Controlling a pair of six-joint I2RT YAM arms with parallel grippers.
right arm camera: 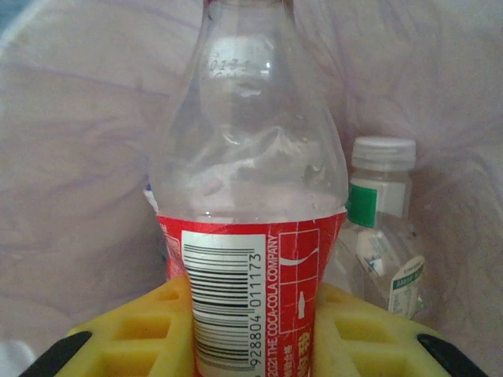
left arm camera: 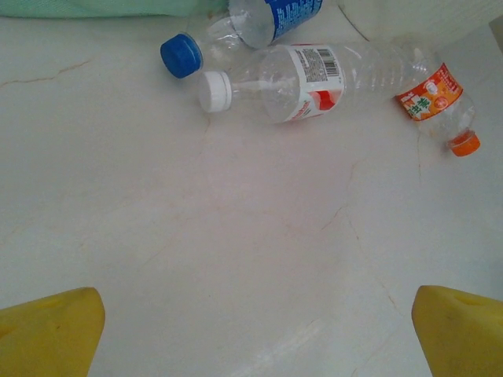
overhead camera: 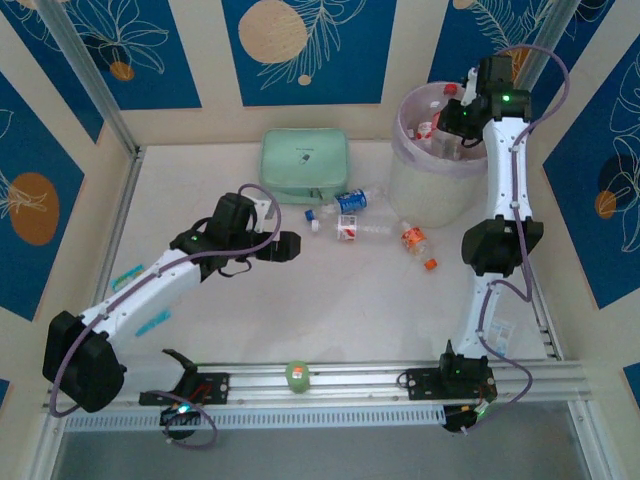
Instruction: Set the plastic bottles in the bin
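Top external view puts the right gripper (overhead camera: 452, 112) over the mouth of the round translucent whitish bin with a pale lilac liner (overhead camera: 425, 190), at the far right of the table. Right wrist view adds what that overhead angle leaves unclear. The yellow pads (right arm camera: 134, 345) are pressed on the lower body of a clear plastic bottle with a red label (right arm camera: 251, 196). Its long axis runs straight out from the fingers, neck away from the wrist, with the liner behind it. Beside it, within the liner, is a small white-capped bottle with a green label (right arm camera: 381, 196). The held bottle seems already inside the rim, so I judge the coming move needs little more than letting go there.

Three more lie on the table between the left gripper (overhead camera: 290, 245) and the bin: a blue-capped bottle with a blue label (overhead camera: 350, 201), a white-capped bottle with a red-and-white label (overhead camera: 350, 230) and an orange-capped bottle with an orange label (overhead camera: 415, 240). The left gripper, spread wide and holding nothing, points toward them and belongs to the nearer arm.

Left wrist view shows them ahead of the fingers and well apart from them. The white-capped one lies crosswise, cap to the left. Its long axis follows the line between the two fingers, so gripping across the body would likely call for a wrist turn. A mint green rectangular case (overhead camera: 305, 165) sits just beside the blue-labelled one.
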